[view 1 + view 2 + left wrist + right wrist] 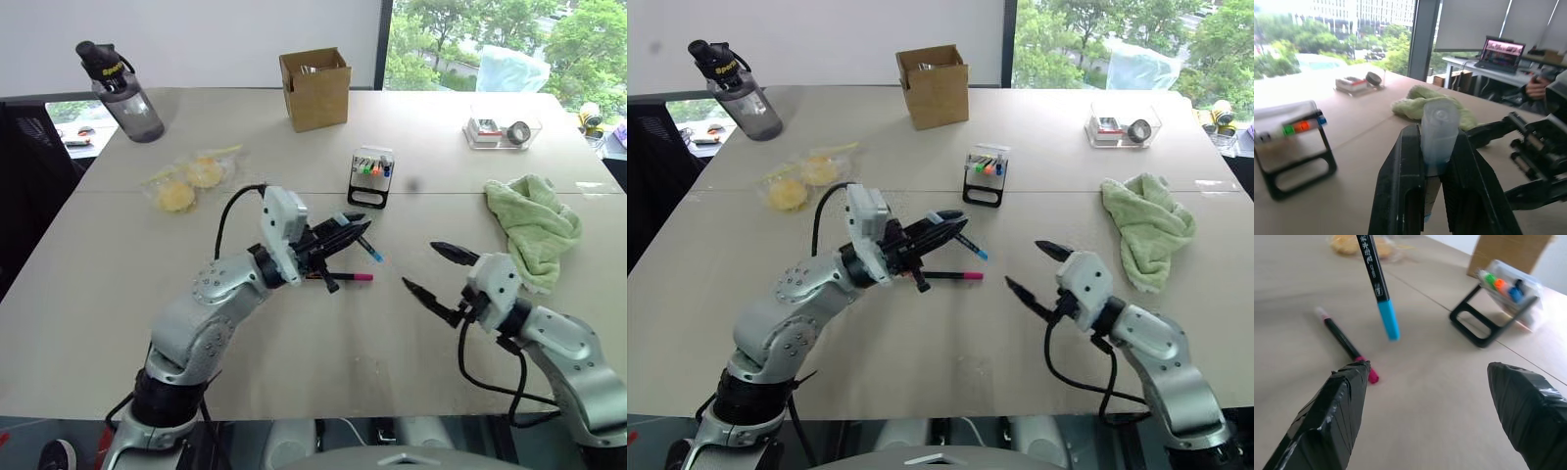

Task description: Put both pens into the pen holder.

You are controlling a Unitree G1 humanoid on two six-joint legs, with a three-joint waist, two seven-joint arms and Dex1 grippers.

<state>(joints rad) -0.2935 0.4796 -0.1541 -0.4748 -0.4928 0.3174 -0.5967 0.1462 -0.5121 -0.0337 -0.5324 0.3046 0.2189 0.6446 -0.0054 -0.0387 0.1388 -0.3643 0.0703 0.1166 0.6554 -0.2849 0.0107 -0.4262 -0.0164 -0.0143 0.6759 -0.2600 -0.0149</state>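
Black-barrelled, blue-tipped pen [1377,289] clamped in left gripper [355,233], raised tip-down above the table [294,333] short of the pen holder [371,177]. Printed lettering on its barrel legible from right wrist. Pink-capped pen [345,277] lying flat below. Right gripper [431,269] spread wide, empty, aimed leftward.

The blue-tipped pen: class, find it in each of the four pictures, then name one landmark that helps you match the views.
Left eye view: blue-tipped pen near centre, clamped in the left gripper.
Right eye view: near centre, same grip.
Left wrist view: its pale end rises between the black fingers.
Right wrist view: it hangs from the upper edge.
Shared landmark: the pen holder.
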